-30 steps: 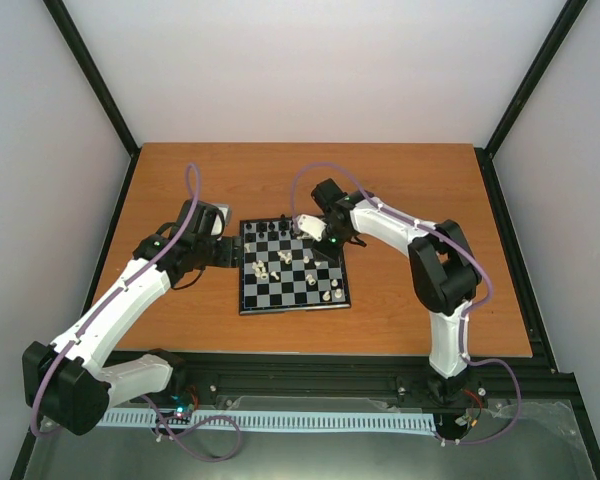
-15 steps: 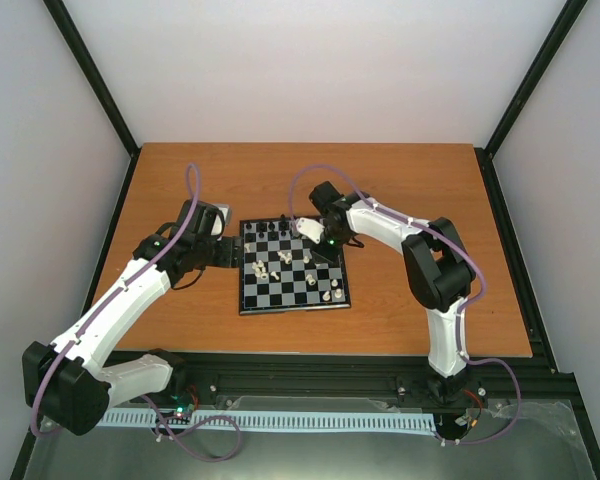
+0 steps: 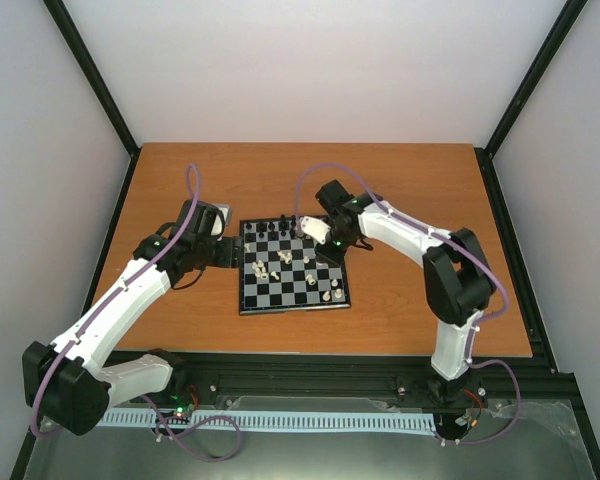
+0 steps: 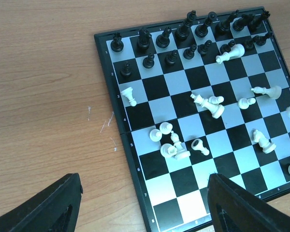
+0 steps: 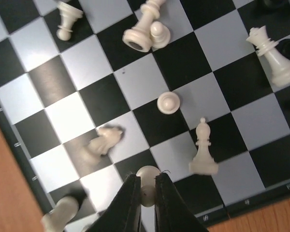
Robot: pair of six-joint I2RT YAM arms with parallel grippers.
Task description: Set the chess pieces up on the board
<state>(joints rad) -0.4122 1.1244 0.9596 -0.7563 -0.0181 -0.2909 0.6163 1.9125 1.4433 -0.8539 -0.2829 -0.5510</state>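
The right gripper (image 5: pixel 146 189) is clenched on a cream-white piece (image 5: pixel 148 175) (only its round head shows, so its kind is unclear) above the board (image 5: pixel 70 121); the left gripper (image 4: pixel 144 186) hangs released beside it. Farther out, the black pieces (image 4: pixel 164 37) stand mostly ranked; the white pieces (image 4: pixel 208 102) lie scattered, several toppled — that side remains.
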